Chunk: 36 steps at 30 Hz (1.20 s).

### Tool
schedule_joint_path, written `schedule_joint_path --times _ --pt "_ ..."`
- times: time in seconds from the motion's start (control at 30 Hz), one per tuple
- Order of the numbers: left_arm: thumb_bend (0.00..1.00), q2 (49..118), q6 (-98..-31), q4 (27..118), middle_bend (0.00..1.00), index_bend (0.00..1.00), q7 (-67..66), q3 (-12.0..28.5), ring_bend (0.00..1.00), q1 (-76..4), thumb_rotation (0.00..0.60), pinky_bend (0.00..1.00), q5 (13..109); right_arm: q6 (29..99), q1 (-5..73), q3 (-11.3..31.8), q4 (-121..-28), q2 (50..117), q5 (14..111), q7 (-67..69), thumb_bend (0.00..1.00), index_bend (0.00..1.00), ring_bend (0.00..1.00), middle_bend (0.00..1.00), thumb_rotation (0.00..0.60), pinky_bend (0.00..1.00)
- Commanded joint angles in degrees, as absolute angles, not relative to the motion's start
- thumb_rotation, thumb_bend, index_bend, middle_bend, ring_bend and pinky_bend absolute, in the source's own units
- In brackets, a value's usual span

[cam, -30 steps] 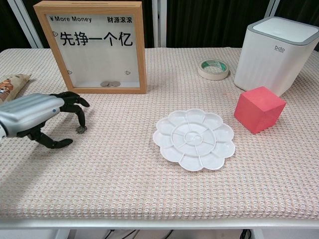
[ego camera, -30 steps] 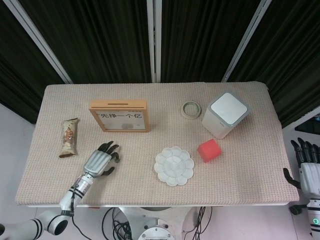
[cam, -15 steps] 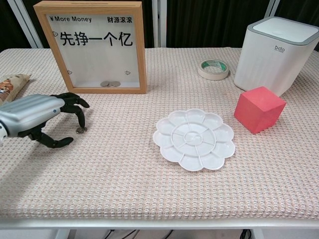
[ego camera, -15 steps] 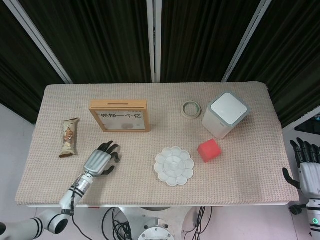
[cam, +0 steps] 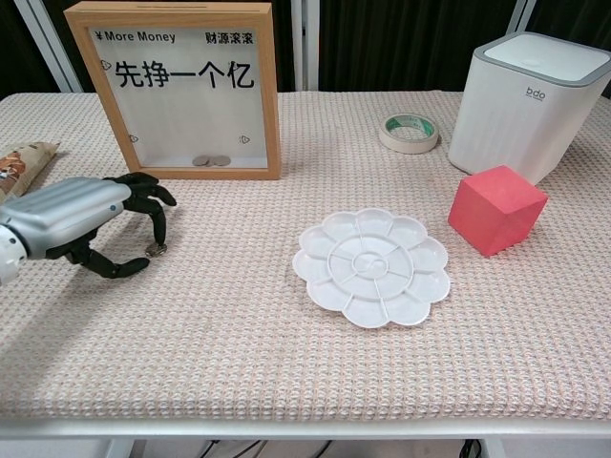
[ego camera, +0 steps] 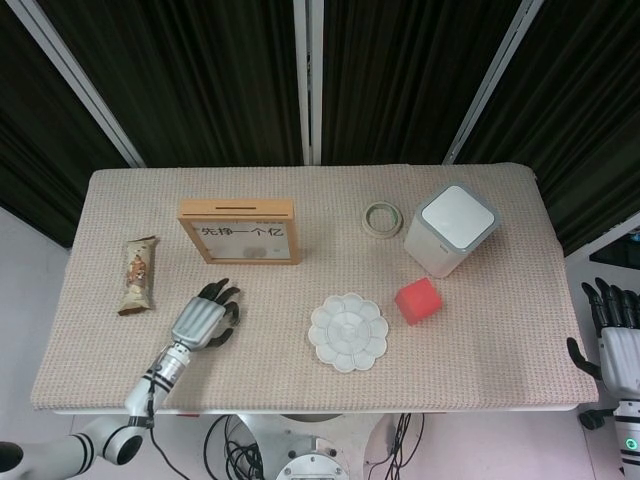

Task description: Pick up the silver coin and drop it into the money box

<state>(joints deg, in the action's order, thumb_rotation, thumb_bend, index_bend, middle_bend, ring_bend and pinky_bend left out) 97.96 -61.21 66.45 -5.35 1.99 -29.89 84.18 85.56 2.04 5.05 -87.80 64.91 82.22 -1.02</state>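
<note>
The silver coin [cam: 153, 250] lies flat on the woven cloth, in front of the money box [cam: 172, 91], a wooden frame with a clear pane and two coins at its bottom. My left hand [cam: 81, 215] arches over the coin. One dark fingertip touches the coin from above, and the thumb lies on the cloth a little nearer the camera. The coin is not lifted. In the head view my left hand [ego camera: 203, 318] covers the coin, below the money box [ego camera: 238, 232]. My right hand [ego camera: 618, 335] hangs past the table's right edge, fingers spread and holding nothing.
A snack packet [ego camera: 137, 274] lies left of the box. A white flower-shaped palette [cam: 372, 266] sits mid-table, with a red cube [cam: 496, 209], a tape roll [cam: 409, 133] and a white bin [cam: 527, 103] to its right.
My left hand has edged slightly toward the money box and its thumb has drawn nearer the coin. The coin stays put and the right hand has barely moved.
</note>
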Motion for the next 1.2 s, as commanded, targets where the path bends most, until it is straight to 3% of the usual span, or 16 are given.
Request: schedule_joint_path --times 0.03,1.2 --pt "0.27 98.76 -61.50 65.57 0.16 0.46 -4.70 2.15 0.01 -30.05 0.600 0.14 84.29 85.52 1.98 5.03 -87.76 64.91 82.10 -0.94 0.30 0.00 0.00 0.00 0.600 0.00" --pt "0.28 101.43 -63.65 60.14 0.20 0.52 -3.76 2.50 0.03 -30.95 0.600 0.15 85.11 85.01 1.70 5.08 -86.59 64.90 81.57 0.44 0.30 0.00 0.00 0.00 0.600 0.00"
